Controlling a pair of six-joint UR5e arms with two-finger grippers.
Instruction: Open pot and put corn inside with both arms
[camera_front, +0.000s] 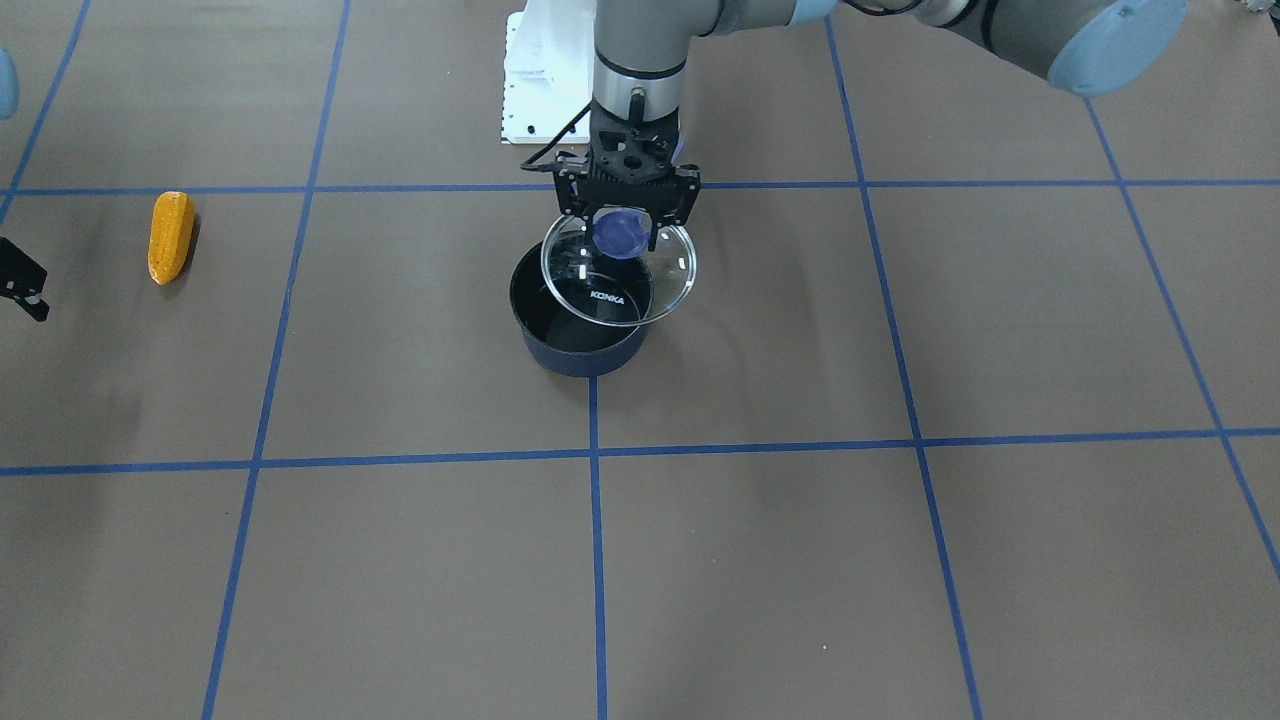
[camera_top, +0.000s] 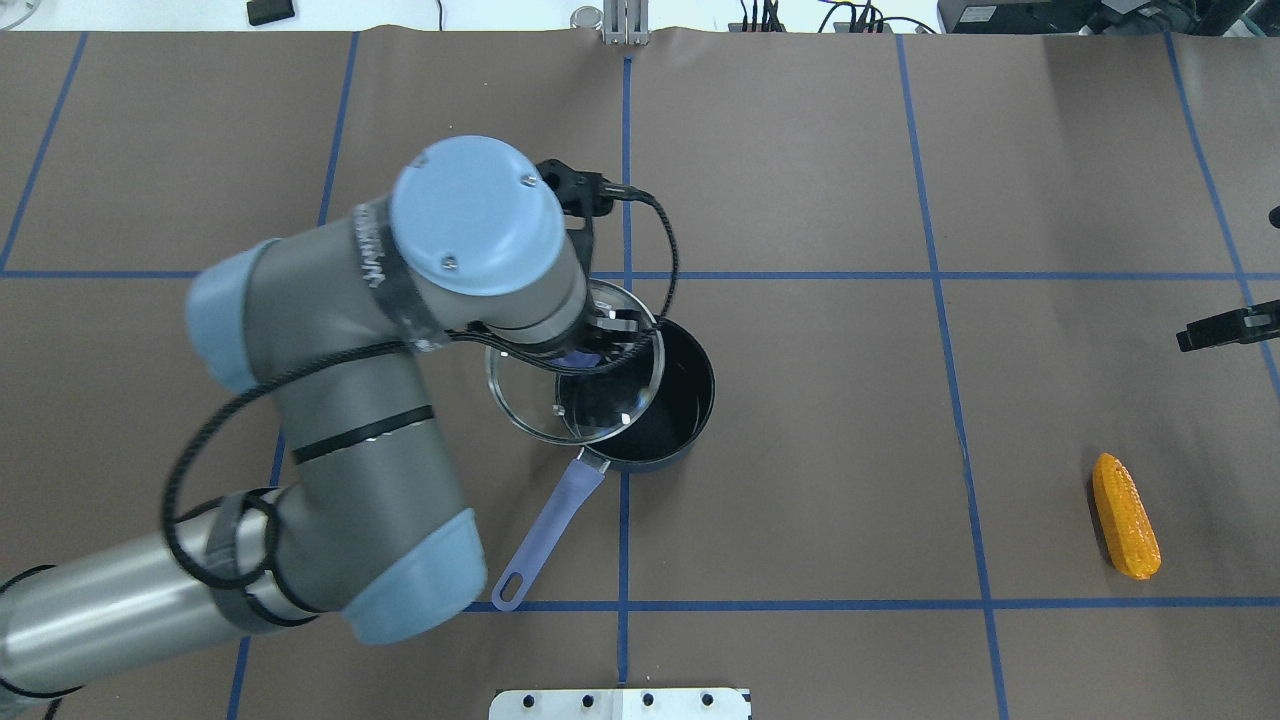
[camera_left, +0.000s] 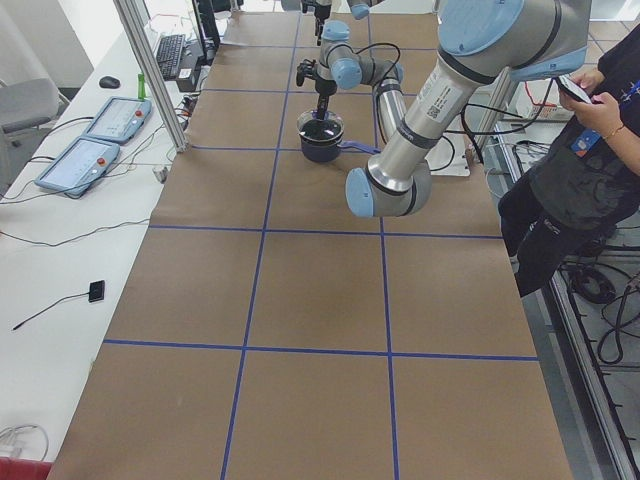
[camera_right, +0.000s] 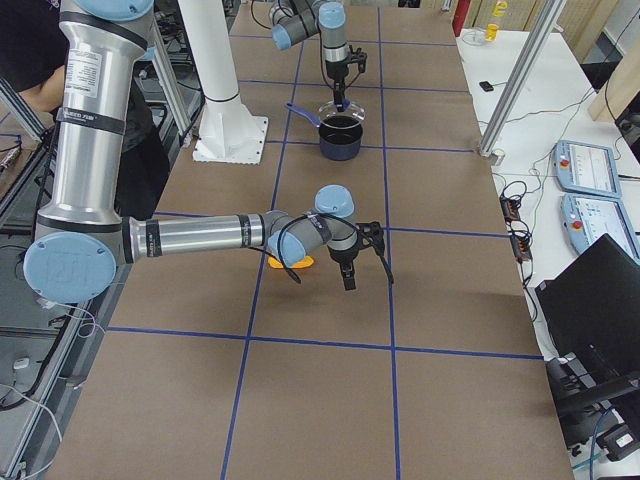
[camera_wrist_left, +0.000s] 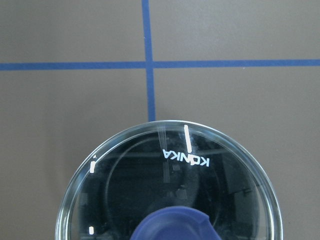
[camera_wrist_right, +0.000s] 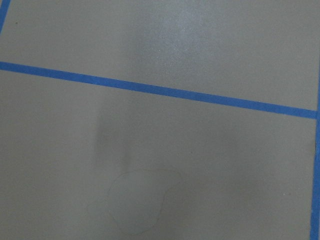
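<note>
In the front view the corn (camera_front: 171, 236) lies on the tabletop (camera_front: 800, 560) at the left of the frame, near the right hand (camera_front: 24, 283) at the left edge and well apart from the pot (camera_front: 580, 345) at centre. The lid (camera_front: 625, 285) hangs tilted just above the pot's rim, covering part of the opening. The left hand (camera_front: 622, 228) is closed on the lid's blue knob (camera_front: 618, 234). How far open the right hand is, I cannot tell.
</note>
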